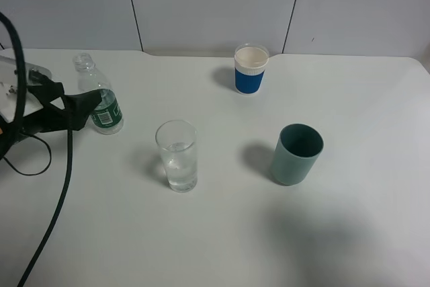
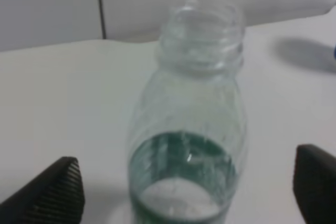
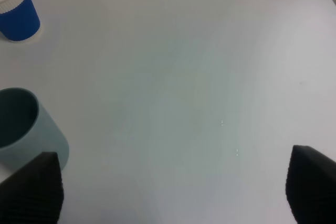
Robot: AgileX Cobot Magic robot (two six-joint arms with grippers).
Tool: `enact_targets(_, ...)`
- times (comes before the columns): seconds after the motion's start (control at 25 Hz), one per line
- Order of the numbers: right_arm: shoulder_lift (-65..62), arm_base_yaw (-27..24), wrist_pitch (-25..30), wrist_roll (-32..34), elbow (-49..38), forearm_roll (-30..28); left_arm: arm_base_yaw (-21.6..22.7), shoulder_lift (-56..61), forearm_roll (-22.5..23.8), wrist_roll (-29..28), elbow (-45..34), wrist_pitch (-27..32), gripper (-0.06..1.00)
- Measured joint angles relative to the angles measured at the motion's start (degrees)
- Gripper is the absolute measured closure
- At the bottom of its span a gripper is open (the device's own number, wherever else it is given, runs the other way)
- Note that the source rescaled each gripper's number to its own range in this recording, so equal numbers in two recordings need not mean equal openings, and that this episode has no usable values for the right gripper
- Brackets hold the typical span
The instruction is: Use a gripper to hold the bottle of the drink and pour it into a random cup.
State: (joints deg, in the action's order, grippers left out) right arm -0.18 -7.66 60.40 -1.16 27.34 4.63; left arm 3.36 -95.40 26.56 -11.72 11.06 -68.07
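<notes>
A white table (image 1: 222,233) seen from above, with the scene running from the left edge to the right.

At the far left, the left gripper (image 1: 86,109) reaches in with a black cable (image 1: 57,206) trailing toward the near edge. Its black jaws stand apart on either side of the bottle of the drink (image 1: 101,99). In the left wrist view the two ribbed fingertips (image 2: 52,192) sit clear of the bottle (image 2: 186,129), with bare table showing between each and the plastic. The bottle stands upright, uncapped, with a green-and-white label band.

Right of the bottle and nearer the front edge stands the clear glass cup (image 1: 177,156), upright, with clear liquid filling more than half of it.

Further right, toward the back wall, is a blue cup with a white rim (image 1: 251,69). Right again and nearer is a teal cup (image 1: 296,153), upright.

The right gripper (image 3: 173,192) shows only in its own wrist view, jaws wide apart over bare table, with the teal cup (image 3: 26,129) just beside one finger.
</notes>
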Motion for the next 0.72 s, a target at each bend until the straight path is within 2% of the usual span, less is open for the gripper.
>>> enact_targets(0.12, 0.0, 0.0, 0.0, 0.0, 0.0, 0.0, 0.0, 3.3, -1.6, -1.0, -1.7, 2.0, 0.34)
enact_targets(0.36, 0.0, 0.0, 0.0, 0.0, 0.0, 0.0, 0.0, 14.5, -4.2, -4.3, -2.8, 12.5, 0.34)
enact_targets(0.6, 0.0, 0.0, 0.0, 0.0, 0.0, 0.0, 0.0, 31.2, -7.0, -7.5, -0.8, 32.3, 0.34)
enact_targets(0.64, 0.0, 0.0, 0.0, 0.0, 0.0, 0.0, 0.0, 33.8, -7.1, -8.2, 0.8, 38.0, 0.34)
enact_targets(0.68, 0.0, 0.0, 0.0, 0.0, 0.0, 0.0, 0.0, 33.8, -7.1, -8.2, 0.8, 38.0, 0.34)
enact_targets(0.72, 0.0, 0.0, 0.0, 0.0, 0.0, 0.0, 0.0, 36.2, -7.1, -8.9, 2.8, 42.4, 0.34)
